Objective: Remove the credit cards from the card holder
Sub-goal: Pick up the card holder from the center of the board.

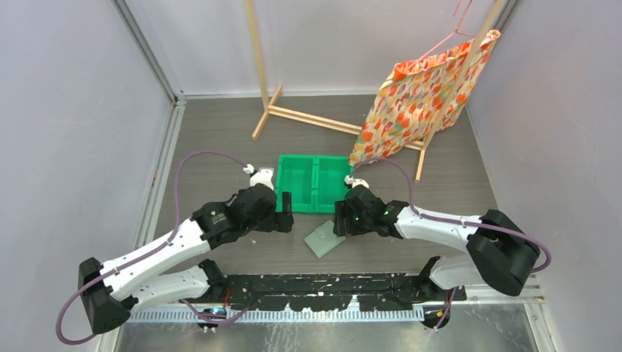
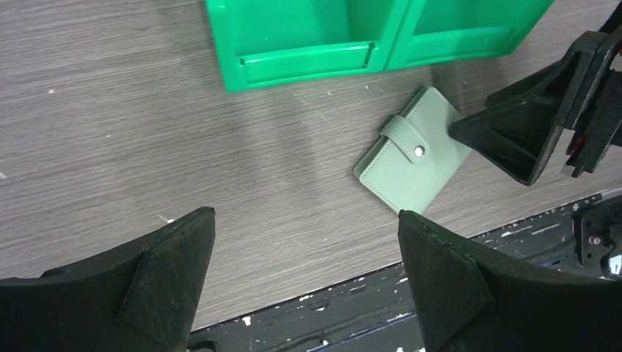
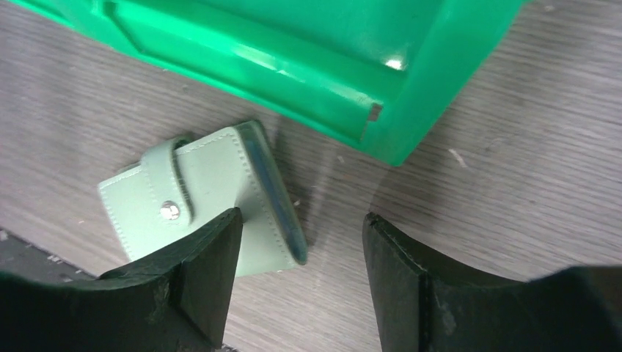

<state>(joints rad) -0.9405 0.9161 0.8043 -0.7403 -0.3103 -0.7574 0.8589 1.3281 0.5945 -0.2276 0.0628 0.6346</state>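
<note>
The card holder point(image 1: 324, 237) lies flat on the table just in front of the green bin, grey-green and closed, its snap strap fastened. No credit cards show; only a dark edge runs between the covers. My right gripper point(image 3: 297, 236) hovers over the card holder point(image 3: 192, 192) with its jaws apart. Its left finger point(image 3: 209, 257) covers the holder's near corner and the holder's short edge lies in the gap, while the other finger is clear of it. My left gripper point(image 2: 306, 218) is wide open over bare table to the left of the holder point(image 2: 414, 150), holding nothing.
A green two-compartment bin point(image 1: 314, 183) stands right behind the holder, between both grippers. Farther back are a wooden rack point(image 1: 293, 114) and a floral cloth point(image 1: 425, 95) on a hanger. The black base rail point(image 1: 330, 286) runs along the near table edge.
</note>
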